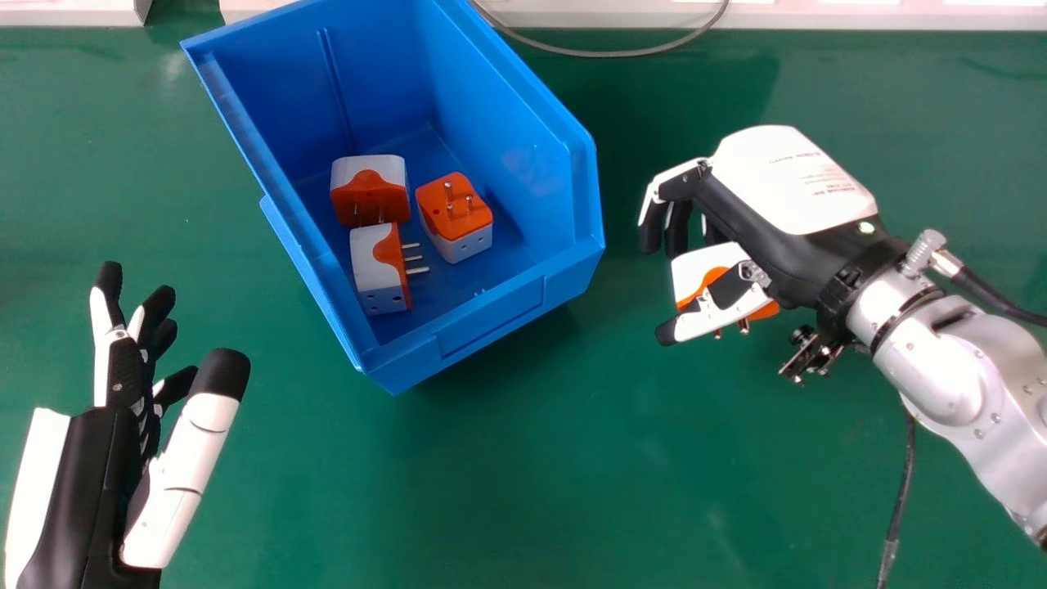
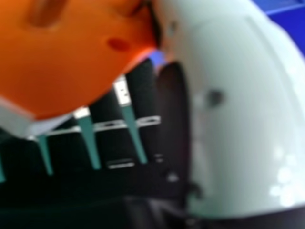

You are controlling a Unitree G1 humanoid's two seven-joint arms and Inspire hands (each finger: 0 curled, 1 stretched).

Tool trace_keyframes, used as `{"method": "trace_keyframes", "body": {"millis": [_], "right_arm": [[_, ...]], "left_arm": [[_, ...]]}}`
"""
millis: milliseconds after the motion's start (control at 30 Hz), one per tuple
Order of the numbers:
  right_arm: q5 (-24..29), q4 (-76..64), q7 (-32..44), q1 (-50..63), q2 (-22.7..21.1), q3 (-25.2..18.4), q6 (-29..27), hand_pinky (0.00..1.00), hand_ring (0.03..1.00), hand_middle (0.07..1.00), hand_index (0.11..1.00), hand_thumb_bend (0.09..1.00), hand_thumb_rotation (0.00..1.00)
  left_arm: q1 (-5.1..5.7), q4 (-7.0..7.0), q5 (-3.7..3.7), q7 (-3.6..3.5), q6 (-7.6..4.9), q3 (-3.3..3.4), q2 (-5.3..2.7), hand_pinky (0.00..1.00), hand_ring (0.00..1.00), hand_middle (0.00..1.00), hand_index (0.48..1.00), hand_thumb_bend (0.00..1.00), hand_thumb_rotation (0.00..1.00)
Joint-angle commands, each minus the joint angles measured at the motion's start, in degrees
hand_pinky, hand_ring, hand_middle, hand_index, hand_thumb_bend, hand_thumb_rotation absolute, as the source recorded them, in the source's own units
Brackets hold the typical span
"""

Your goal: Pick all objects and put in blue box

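Here, held adapter [image 1: 692, 268], prongs [image 1: 743, 326] toward robot, long axis unclear, right fingers [image 1: 652, 231] pinching it

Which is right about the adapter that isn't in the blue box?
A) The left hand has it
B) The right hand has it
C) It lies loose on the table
B: the right hand has its thumb across the adapter, beside the blue box.
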Motion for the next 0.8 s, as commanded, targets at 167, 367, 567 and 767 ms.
{"method": "trace_keyframes", "body": {"millis": [167, 367, 567, 767], "right_arm": [[1.3, -7.9, 1.0, -1.7, 1.1, -1.7, -1.5, 0.06, 0.099, 0.443, 0.483, 0.514, 0.0], [3.0, -9.6, 3.3, -4.0, 3.6, -1.7, -2.5, 0.05, 0.086, 0.449, 0.482, 0.515, 0.0], [2.6, -8.0, 4.1, -9.7, 7.4, -0.1, -4.1, 0.04, 0.08, 0.45, 0.481, 0.515, 0.0], [2.6, -1.9, 4.2, -16.8, 13.3, 1.6, -3.5, 0.04, 0.075, 0.45, 0.48, 0.514, 0.0]], "left_arm": [[-0.82, 0.31, 0.6, 0.43, 0.26, -0.17, 0.05, 0.89, 0.97, 0.98, 0.946, 0.79, 0.92], [-1.49, 0.57, 0.63, 0.57, 0.6, -0.56, -0.14, 0.89, 0.97, 0.98, 0.947, 0.79, 0.92], [-1.57, 0.42, 0.28, 0.53, 0.82, -0.91, -0.35, 0.89, 0.97, 0.98, 0.949, 0.78, 0.92], [-2.11, 1.01, -0.27, 0.44, 0.94, -1.16, -0.37, 0.9, 0.97, 0.98, 0.951, 0.78, 0.92]]}}
